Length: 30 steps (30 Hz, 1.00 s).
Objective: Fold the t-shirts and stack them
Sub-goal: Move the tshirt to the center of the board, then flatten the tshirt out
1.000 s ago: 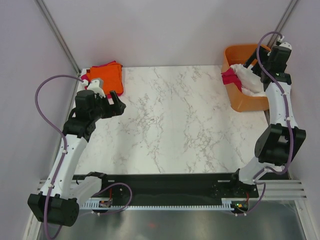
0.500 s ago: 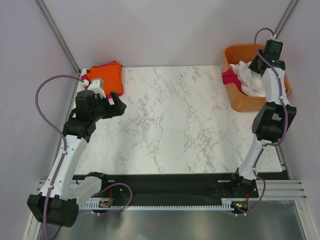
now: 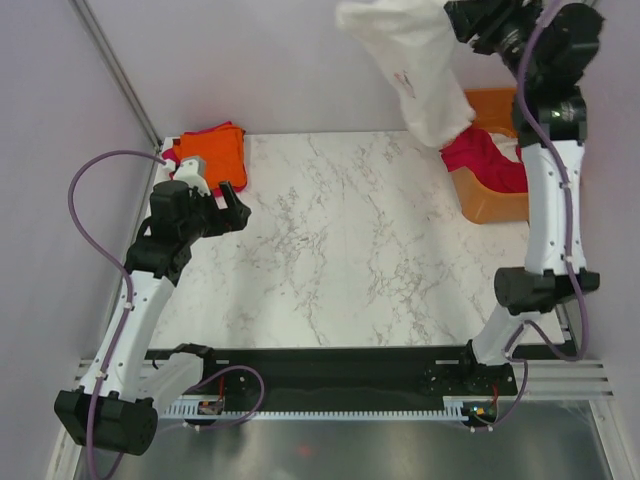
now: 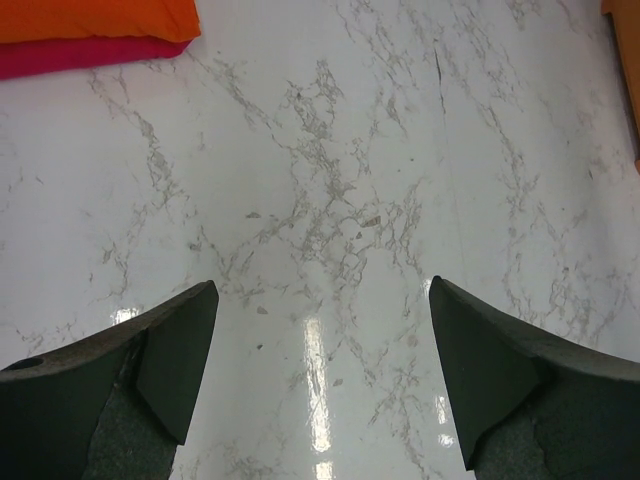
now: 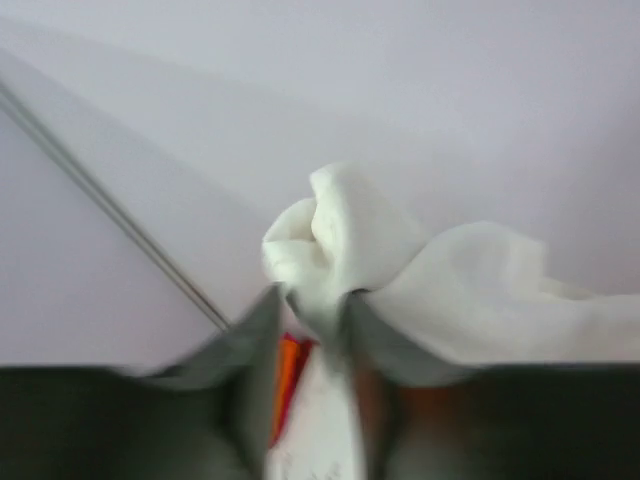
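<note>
Right pincer [image 5: 315, 305] is opening, letting a white t-shirt [image 3: 410, 70] fly out to its left; it is high, clear of the orange tub [image 3: 490, 205]. Left pincer [image 4: 320, 290] released.

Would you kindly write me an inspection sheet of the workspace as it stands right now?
Surface: marble table, bare in the middle.
Job's things: white t-shirt flies high over the far edge, right of the middle; folded stack, orange over magenta, at the far left corner; magenta t-shirt drapes over the tub's rim.
Clutter: orange tub at the right edge.
Grippers: right gripper part open and opening, releasing the white t-shirt; left gripper open, empty, above the table.
Cables: purple cables loop off each arm.
Surroundings: pale walls; nothing else seen.
</note>
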Motion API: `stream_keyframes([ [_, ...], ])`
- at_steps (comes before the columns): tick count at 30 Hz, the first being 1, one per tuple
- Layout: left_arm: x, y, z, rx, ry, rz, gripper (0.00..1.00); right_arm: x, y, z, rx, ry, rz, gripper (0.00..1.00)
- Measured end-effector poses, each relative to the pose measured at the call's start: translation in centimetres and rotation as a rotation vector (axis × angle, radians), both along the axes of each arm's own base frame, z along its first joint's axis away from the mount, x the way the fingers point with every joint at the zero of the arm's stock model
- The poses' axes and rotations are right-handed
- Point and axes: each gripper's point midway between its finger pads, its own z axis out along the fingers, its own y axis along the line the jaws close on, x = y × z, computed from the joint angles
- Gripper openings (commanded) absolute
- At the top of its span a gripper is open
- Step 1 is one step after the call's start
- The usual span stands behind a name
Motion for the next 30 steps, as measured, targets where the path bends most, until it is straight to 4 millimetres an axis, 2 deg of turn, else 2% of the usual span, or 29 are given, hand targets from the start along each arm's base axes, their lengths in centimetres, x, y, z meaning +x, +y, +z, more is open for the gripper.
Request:
stream_keyframes([
  [1,0.0,0.0,0.1,0.0,-0.002,0.001,0.94,-2.5,0.4,2.7,0.011,-0.064,0.022,0.98],
  [2,-0.1,0.0,0.1,0.0,-0.004,0.001,0.94,-5.6,0.3,5.6,0.016,-0.142,0.027,0.98],
  [4,-0.1,0.0,0.3,-0.001,-0.009,0.001,0.94,-11.5,-1.0,9.1,0.004,-0.254,-0.007,0.98],
  [5,-0.2,0.0,0.4,-0.001,-0.012,0.001,0.94,-14.3,-1.8,10.1,0.001,-0.294,-0.043,0.98],
  [8,-0.3,0.1,0.6,-0.002,-0.02,0.001,0.94,-19.9,-3.8,10.3,-0.008,-0.347,-0.161,0.98],
  [9,-0.3,0.1,0.6,-0.002,-0.021,0.002,0.94,-20.8,-4.3,9.8,-0.012,-0.35,-0.196,0.98],
  [10,-0.3,0.1,0.7,-0.002,-0.024,0.003,0.94,-21.3,-5.1,9.2,-0.016,-0.34,-0.241,0.98],
  [12,-0.4,0.2,0.8,0.0,-0.028,0.008,0.94,-20.0,-6.5,7.0,-0.024,-0.282,-0.322,0.98],
  [14,-0.4,0.5,1.1,0.005,-0.038,0.02,0.94,-16.6,-7.0,2.2,-0.044,-0.155,-0.346,0.98],
  [16,-0.5,0.6,1.3,0.008,-0.047,0.028,0.94,-12.6,-5.7,-4.5,-0.068,0.009,-0.278,0.98],
  [17,-0.5,0.7,1.3,0.009,-0.049,0.033,0.94,-10.9,-4.4,-8.0,-0.072,0.088,-0.223,0.98],
  [19,-0.3,0.9,1.1,0.014,-0.042,0.042,0.91,-7.8,-1.0,-16.2,-0.094,0.279,-0.11,0.98],
  [20,-0.1,0.9,0.8,0.016,-0.034,0.045,0.89,-7.0,1.1,-20.8,-0.114,0.384,-0.052,0.98],
  [22,0.4,0.9,-0.4,0.011,0.012,0.065,0.84,-7.2,5.4,-29.2,-0.171,0.581,0.057,0.95],
  [23,0.7,1.0,-1.1,0.008,0.038,0.081,0.83,-7.8,7.0,-31.8,-0.198,0.645,0.099,0.93],
  [25,1.4,1.0,-3.3,-0.009,0.119,0.117,0.79,-9.4,11.7,-36.2,-0.276,0.744,0.219,0.91],
  [28,1.9,0.9,-6.8,-0.048,0.24,0.183,0.73,-11.4,19.3,-38.9,-0.399,0.771,0.392,0.91],
  [30,1.1,1.0,-9.6,-0.075,0.319,0.237,0.75,-13.0,23.3,-39.9,-0.449,0.763,0.489,0.9],
])
